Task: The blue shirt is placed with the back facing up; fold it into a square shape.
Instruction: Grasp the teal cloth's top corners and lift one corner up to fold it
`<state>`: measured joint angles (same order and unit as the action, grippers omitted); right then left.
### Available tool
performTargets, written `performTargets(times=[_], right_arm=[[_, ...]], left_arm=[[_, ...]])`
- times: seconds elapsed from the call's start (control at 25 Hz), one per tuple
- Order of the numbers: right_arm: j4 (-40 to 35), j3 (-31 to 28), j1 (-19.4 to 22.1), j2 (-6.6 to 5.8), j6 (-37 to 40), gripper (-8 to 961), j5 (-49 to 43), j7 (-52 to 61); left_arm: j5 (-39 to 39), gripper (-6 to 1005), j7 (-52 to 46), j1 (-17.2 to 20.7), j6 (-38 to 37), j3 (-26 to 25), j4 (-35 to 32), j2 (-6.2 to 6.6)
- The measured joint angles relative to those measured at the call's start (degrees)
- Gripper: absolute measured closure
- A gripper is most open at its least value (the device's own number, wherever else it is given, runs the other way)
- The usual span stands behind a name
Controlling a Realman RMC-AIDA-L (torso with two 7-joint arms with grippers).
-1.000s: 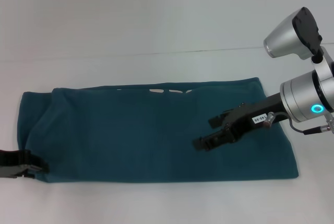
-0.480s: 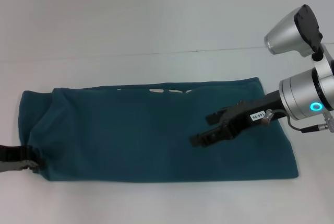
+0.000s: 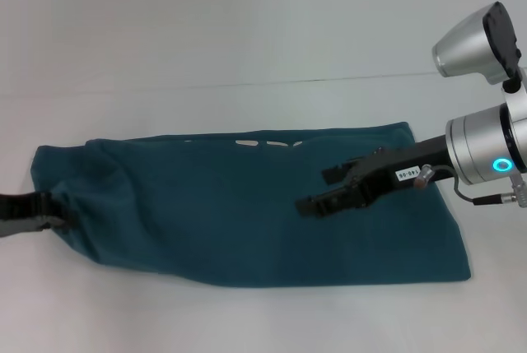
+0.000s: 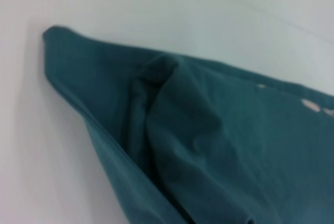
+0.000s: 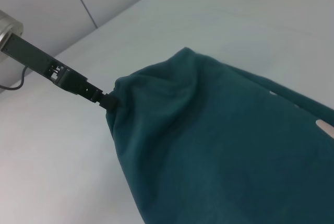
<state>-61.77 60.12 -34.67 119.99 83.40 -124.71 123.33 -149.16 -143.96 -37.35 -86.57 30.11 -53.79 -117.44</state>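
The blue shirt (image 3: 230,205) lies as a long folded band across the white table (image 3: 247,32); white print shows at its far edge (image 3: 268,142). My left gripper (image 3: 54,220) is at the shirt's left end, shut on the near-left corner, which is lifted and bunched. The right wrist view shows it (image 5: 108,101) pinching that edge of the shirt (image 5: 219,140). My right gripper (image 3: 319,189) is open and empty, hovering over the shirt's right half. The left wrist view shows raised, creased shirt fabric (image 4: 198,145) and bare table.
The table has a seam line running across behind the shirt (image 3: 247,83). My right arm's silver wrist (image 3: 486,155) hangs over the shirt's right end. Bare table lies beyond and in front of the shirt.
My left gripper has risen and drawn the shirt's near-left corner up and inward, so the near-left edge has left the table. My right gripper has shifted slightly left and farther.
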Motion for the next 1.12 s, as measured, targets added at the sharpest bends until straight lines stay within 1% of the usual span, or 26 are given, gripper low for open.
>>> performTargets(times=[0.16, 0.32, 0.44, 0.52, 0.64, 0.72, 0.76, 0.8, 0.88, 1.0, 1.04, 1.12], right_arm=[[1.1, 0.2, 0.8, 0.11, -2.0, 28, 3.3, -2.1], [7.0, -0.5, 1.9, 0.05, -6.5, 29, 12.6, -8.8], [12.0, -0.8, 3.0, 0.09, -10.2, 29, 19.8, -16.3], [16.6, -0.6, 3.9, 0.17, -12.6, 73, 24.8, -23.4], [22.9, -0.8, 4.0, 0.19, -15.5, 139, 30.7, -31.5], [27.1, -0.8, 3.8, 0.26, -18.2, 202, 35.1, -37.2], [31.5, -0.4, 3.4, 0.47, -21.0, 233, 41.0, -43.6], [31.5, -0.4, 3.4, 0.47, -21.0, 264, 41.0, -43.6], [36.5, -0.1, 2.4, 0.68, -23.4, 327, 47.3, -50.7], [43.9, 0.0, -0.4, 0.86, -25.8, 585, 53.5, -60.3], [45.5, 0.0, -1.2, 0.88, -26.2, 633, 54.4, -62.1], [48.8, 0.0, -3.2, 0.94, -27.3, 729, 56.1, -65.8]], left_arm=[[3.6, 954, 0.5, 0.0, -1.9, -0.7, -0.9, 0.61], [7.4, 954, 1.6, -0.3, -3.9, -3.2, -1.1, 1.67], [8.5, 953, 2.0, -0.8, -5.0, -4.4, -1.3, 2.37], [9.4, 953, 2.3, -1.1, -6.1, -5.2, -1.4, 2.73], [11.1, 953, 2.3, -1.4, -7.0, -5.9, -1.5, 3.1], [11.9, 953, 2.3, -1.7, -7.1, -6.1, -1.5, 3.4], [12.1, 953, 2.3, -2.0, -7.2, -6.1, -1.5, 3.53], [12.4, 954, 2.2, -2.4, -7.2, -6.1, -1.4, 3.64], [13.1, 954, 1.9, -2.9, -7.2, -6.1, -1.3, 3.83], [14.9, 954, 1.6, -3.5, -7.3, -6.2, -1.1, 4.12], [16.7, 954, 1.3, -4.0, -7.4, -6.9, -1.1, 4.47], [17.2, 954, 1.2, -4.2, -7.4, -7.1, -1.0, 4.58]])
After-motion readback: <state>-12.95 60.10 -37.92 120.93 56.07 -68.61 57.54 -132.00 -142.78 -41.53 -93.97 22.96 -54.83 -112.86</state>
